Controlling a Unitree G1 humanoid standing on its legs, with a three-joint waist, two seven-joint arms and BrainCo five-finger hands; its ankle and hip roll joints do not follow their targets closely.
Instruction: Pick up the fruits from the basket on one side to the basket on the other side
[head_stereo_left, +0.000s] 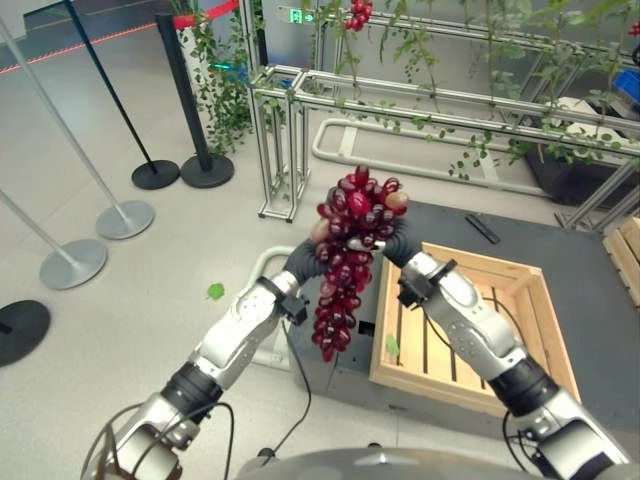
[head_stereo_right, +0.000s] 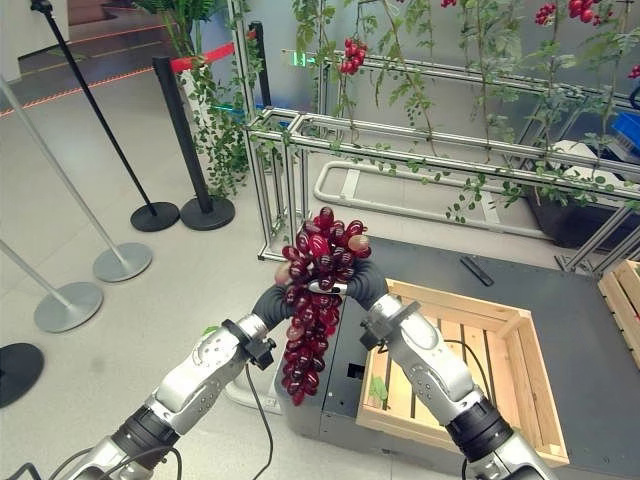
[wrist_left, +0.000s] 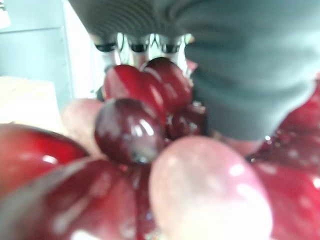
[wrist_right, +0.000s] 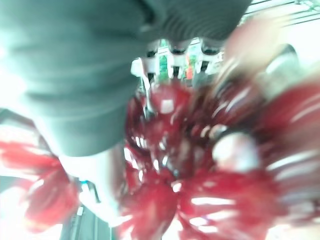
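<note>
Grapes (head_stereo_left: 345, 262) hang clasped in left robot hand (head_stereo_left: 312, 257) as right robot hand (head_stereo_left: 392, 244) opens to let go.

— Eye views: set high, facing down and forward. Shared: grape bunch (head_stereo_left: 352, 258) at frame centre, wooden crate (head_stereo_left: 530, 300) lower right, metal frame (head_stereo_right: 290, 140) and stanchions (head_stereo_right: 115, 262) upper left.

— Wrist views?

— Pressed right against the grapes, looking along each hand's fingers (wrist_left: 131, 46); same bunch, opposite sides.

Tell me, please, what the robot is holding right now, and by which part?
The left hand clasps a bunch of red grapes by its upper part, as the right hand opens to let go; the rest hangs free below.
</note>
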